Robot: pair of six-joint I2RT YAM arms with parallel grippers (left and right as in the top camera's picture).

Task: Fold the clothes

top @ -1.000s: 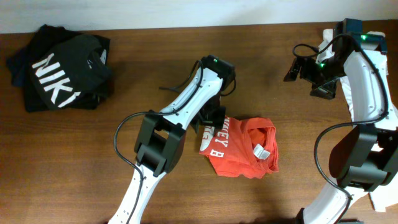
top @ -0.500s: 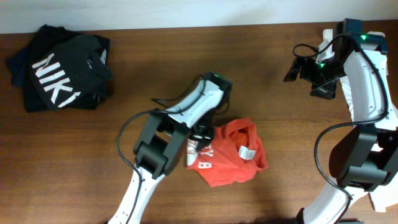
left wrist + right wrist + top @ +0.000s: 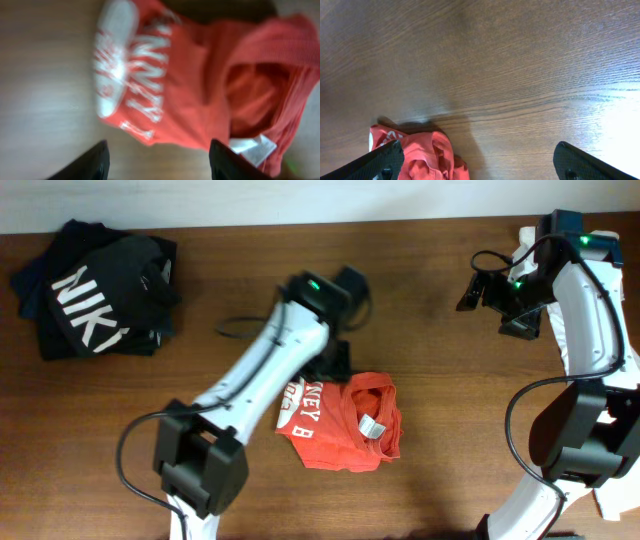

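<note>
The orange-red T-shirt (image 3: 340,422) lies crumpled in a loose bundle at the table's middle, with white lettering on its left side and a white neck tag showing. In the left wrist view the T-shirt (image 3: 200,85) fills much of the frame, blurred. My left gripper (image 3: 335,363) hovers just behind the bundle's far edge, and its fingers (image 3: 157,160) are part open with nothing between them. My right gripper (image 3: 480,290) is open and empty over bare wood at the far right. In its wrist view its fingers (image 3: 480,165) are wide apart, with the T-shirt (image 3: 420,155) at the lower left.
A pile of black shirts with large white letters (image 3: 95,290) lies at the far left. A white object (image 3: 620,502) shows at the right edge, near the right arm's base. The table's back edge (image 3: 300,222) meets a pale wall.
The T-shirt has slid left across the table and turned a little. My left gripper has let go of it and drawn back. The right arm has not moved.
</note>
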